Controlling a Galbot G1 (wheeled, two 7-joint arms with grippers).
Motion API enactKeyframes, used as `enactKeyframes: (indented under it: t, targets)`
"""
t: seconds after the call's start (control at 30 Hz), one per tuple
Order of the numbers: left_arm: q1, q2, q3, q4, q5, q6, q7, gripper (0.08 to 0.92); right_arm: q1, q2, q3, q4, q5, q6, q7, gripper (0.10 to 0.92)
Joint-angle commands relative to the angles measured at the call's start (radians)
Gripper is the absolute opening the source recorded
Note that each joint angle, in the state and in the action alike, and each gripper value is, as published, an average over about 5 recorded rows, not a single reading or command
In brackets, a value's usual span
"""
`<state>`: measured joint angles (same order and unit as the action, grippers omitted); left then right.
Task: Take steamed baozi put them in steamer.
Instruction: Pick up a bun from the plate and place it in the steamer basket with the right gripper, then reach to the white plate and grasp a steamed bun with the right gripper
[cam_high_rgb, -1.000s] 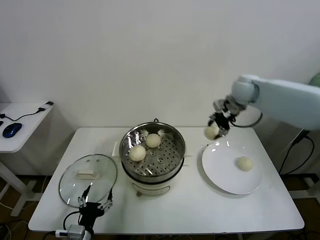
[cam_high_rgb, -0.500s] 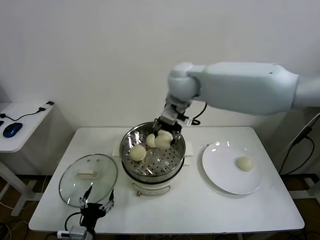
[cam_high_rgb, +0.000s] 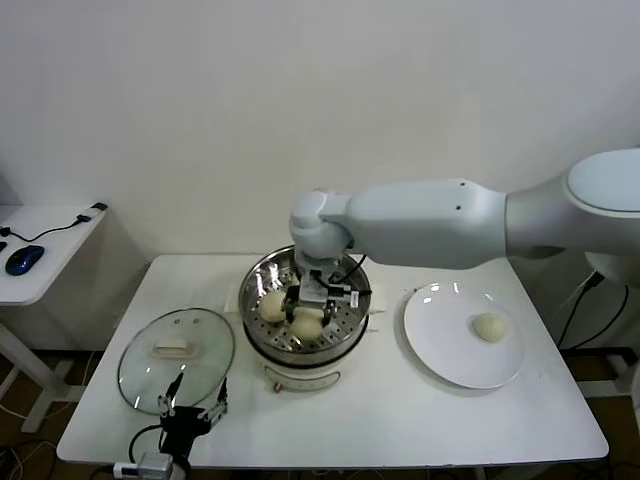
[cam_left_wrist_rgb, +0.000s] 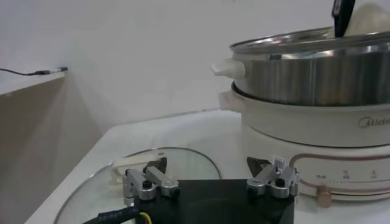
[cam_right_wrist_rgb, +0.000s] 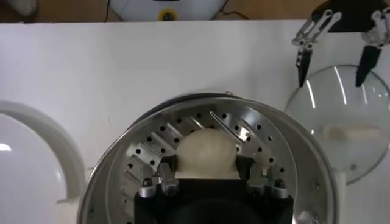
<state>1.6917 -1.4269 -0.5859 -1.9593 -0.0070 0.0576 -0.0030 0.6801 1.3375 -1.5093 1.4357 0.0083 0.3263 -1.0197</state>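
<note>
My right gripper (cam_high_rgb: 308, 316) reaches down into the steamer (cam_high_rgb: 300, 375) from above and is shut on a cream-white baozi (cam_high_rgb: 308, 325). In the right wrist view that baozi (cam_right_wrist_rgb: 206, 152) sits between the two fingers of my right gripper (cam_right_wrist_rgb: 206, 161), just over the perforated tray (cam_right_wrist_rgb: 122, 164). A second baozi (cam_high_rgb: 272, 305) lies on the tray to its left. Another baozi (cam_high_rgb: 489, 327) rests on the white plate (cam_high_rgb: 445, 350). The arm hides the back of the tray. My left gripper (cam_high_rgb: 192, 413) waits open at the table's front left edge, holding nothing.
The glass lid (cam_high_rgb: 176, 358) with a white handle lies flat left of the steamer, just beyond my left gripper (cam_left_wrist_rgb: 210, 179). A side desk with a blue mouse (cam_high_rgb: 23, 260) stands far left. A wall runs close behind the table.
My right arm has carried the baozi from above the plate leftwards over the steamer and lowered it towards the tray. My left gripper has not moved.
</note>
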Motion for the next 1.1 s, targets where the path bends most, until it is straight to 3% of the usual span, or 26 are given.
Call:
enactKeyframes:
  t: [0.03,0.27,0.4,0.53,0.77,0.97,1.1]
  targets:
    - [0.001,-0.001,0.0,0.002,0.0,0.0,0.0,0.823,-0.083,0.035,-0.005,-0.014,-0.098,0.005,0.026,0.645]
    - [0.0,-0.001,0.001,0.002,0.0,0.0,0.0,0.823,-0.097,0.039,0.003,-0.037,-0.109,-0.002,0.046,0.653]
    - [-0.001,-0.002,0.003,0.004,0.0,-0.002,-0.001,0.823,-0.085,0.035,0.011,-0.037,-0.097,0.004,0.05,0.732]
    - [-0.001,-0.003,0.003,0.004,0.0,-0.003,-0.001,0.823,-0.027,0.024,0.016,-0.036,0.035,0.031,-0.018,0.81]
    - [-0.002,0.0,0.005,0.003,0.002,-0.003,0.002,0.823,0.131,-0.034,0.001,-0.038,0.216,0.064,-0.119,0.823]
    - [0.0,0.001,0.01,0.002,0.008,-0.008,0.003,0.823,0.322,-0.177,-0.104,-0.08,0.444,0.045,-0.16,0.823]
    - [0.004,0.005,0.01,0.0,0.009,-0.011,0.002,0.823,0.44,-0.329,-0.256,-0.133,0.538,-0.081,-0.153,0.823]
